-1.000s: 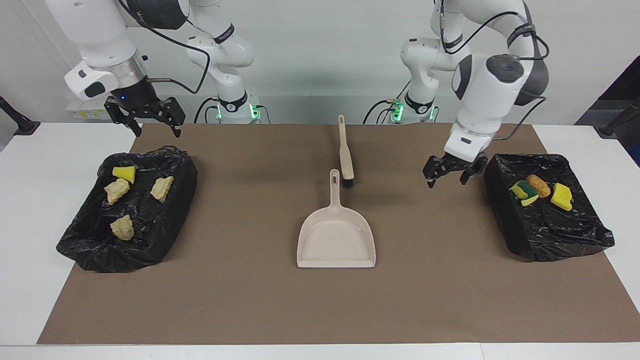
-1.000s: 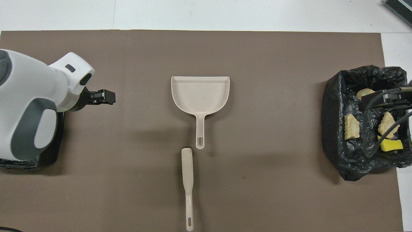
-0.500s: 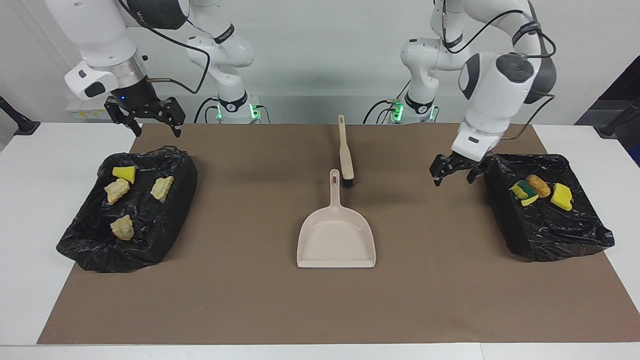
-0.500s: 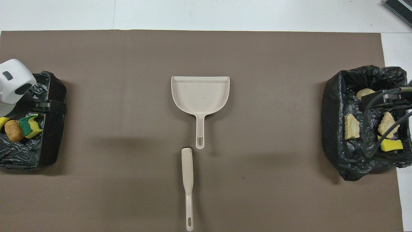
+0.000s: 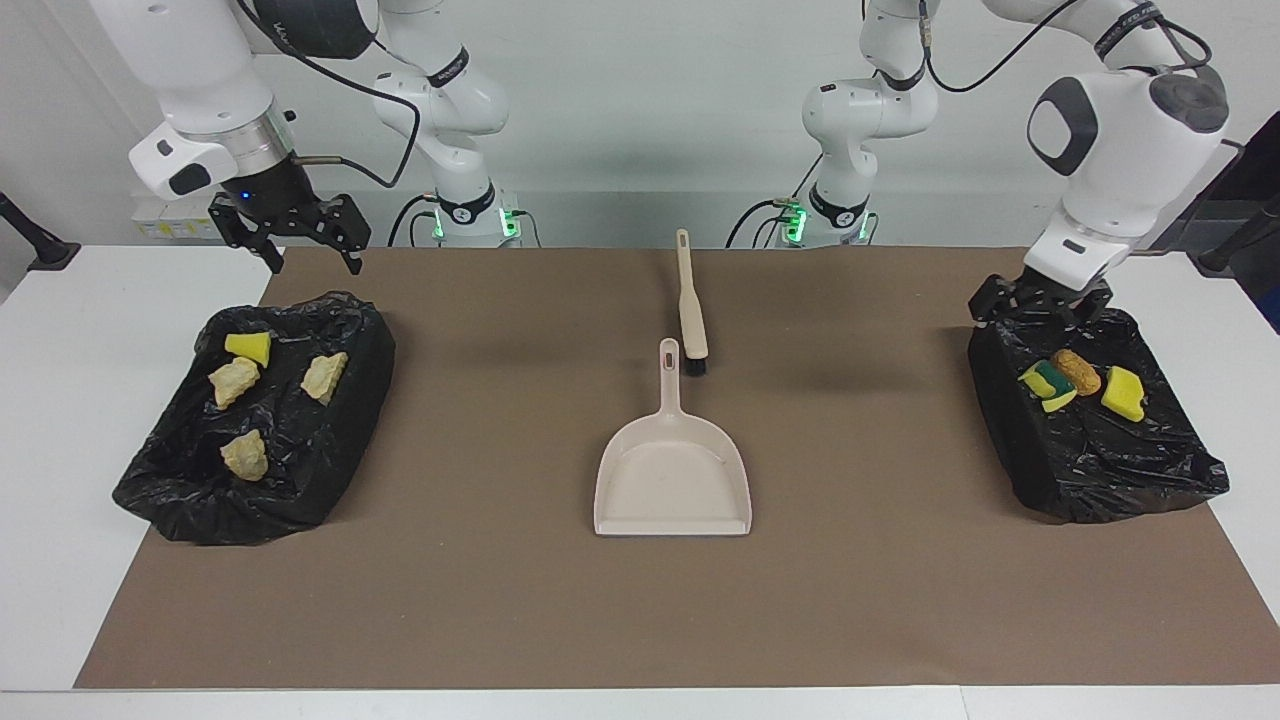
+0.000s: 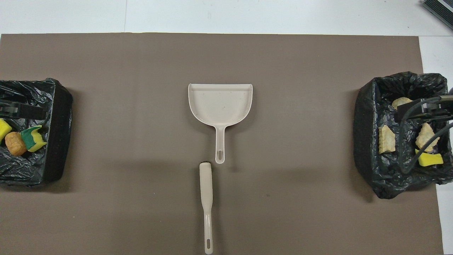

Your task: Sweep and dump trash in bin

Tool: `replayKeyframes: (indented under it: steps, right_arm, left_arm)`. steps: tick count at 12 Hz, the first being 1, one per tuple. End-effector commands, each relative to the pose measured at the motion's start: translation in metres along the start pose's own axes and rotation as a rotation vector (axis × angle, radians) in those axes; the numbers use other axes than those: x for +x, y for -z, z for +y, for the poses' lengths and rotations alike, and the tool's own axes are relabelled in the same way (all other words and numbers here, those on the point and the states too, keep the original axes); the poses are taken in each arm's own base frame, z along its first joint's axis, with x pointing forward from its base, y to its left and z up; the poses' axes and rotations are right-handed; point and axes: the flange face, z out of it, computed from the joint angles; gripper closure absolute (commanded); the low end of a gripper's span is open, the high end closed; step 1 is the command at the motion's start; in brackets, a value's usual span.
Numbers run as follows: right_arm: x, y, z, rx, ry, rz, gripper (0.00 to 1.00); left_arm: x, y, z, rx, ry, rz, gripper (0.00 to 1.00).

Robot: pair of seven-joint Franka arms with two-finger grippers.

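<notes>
Here the brown mat [image 5: 500, 600] covers most of the white table [image 5: 60, 420], and its wide middle is bare but for two tools. The beige dustpan [image 5: 672, 487] lies flat at the mat's centre, its open lip toward the mat's edge farthest from the robots and its handle pointing at them. The beige brush [image 5: 689, 305] lies in line with it, nearer the robots; its dark bristle end sits just beside the dustpan's handle tip, and the two look apart in the overhead view. No gripper touches either tool.

At each end of the mat stands a black-lined bin. The bin at the right arm's end [image 5: 262, 420] straddles the mat's end edge and holds part of the trash: three pale bread-like chunks [image 5: 236, 381] and one yellow sponge piece [image 5: 248, 346]. The bin at the left arm's end [image 5: 1085, 420] sits at that end edge and holds the rest: two yellow sponge pieces [image 5: 1123, 392], one with a green face, and a golden-brown nugget [image 5: 1076, 371] between them.

The right gripper [image 5: 312, 262] hangs high in the air over its bin, fingers spread wide, holding nothing. The left gripper [image 5: 1040, 310] is over its bin; its jaws are released and grasp nothing, and whether it touches the liner cannot be told.

The long strip of mat along the edge farthest from the robots is open from corner to corner.
</notes>
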Motion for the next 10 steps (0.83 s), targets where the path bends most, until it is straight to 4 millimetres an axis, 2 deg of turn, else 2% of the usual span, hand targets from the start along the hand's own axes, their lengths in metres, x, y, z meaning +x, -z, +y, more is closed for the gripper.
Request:
replayKeyframes:
  steps: [1, 2, 4, 8, 10]
  right_arm:
    - [-0.006, 0.001, -0.001, 0.016, -0.019, 0.004, 0.00]
    - [-0.006, 0.001, -0.001, 0.016, -0.019, 0.004, 0.00]
    - [-0.006, 0.001, -0.001, 0.016, -0.019, 0.004, 0.00]
    - [-0.006, 0.001, -0.001, 0.016, -0.019, 0.004, 0.00]
    - [-0.006, 0.001, -0.001, 0.016, -0.019, 0.004, 0.00]
  left_arm:
    - [-0.020, 0.048, 0.013, -0.004, 0.044, -0.031, 0.00]
    - [-0.027, 0.061, 0.027, 0.007, 0.045, -0.022, 0.00]
    - [-0.031, 0.063, 0.033, 0.006, 0.043, -0.026, 0.00]
    - [-0.045, 0.061, 0.022, 0.000, 0.074, -0.061, 0.00]
    - [-0.044, 0.062, 0.021, 0.001, 0.077, -0.051, 0.00]
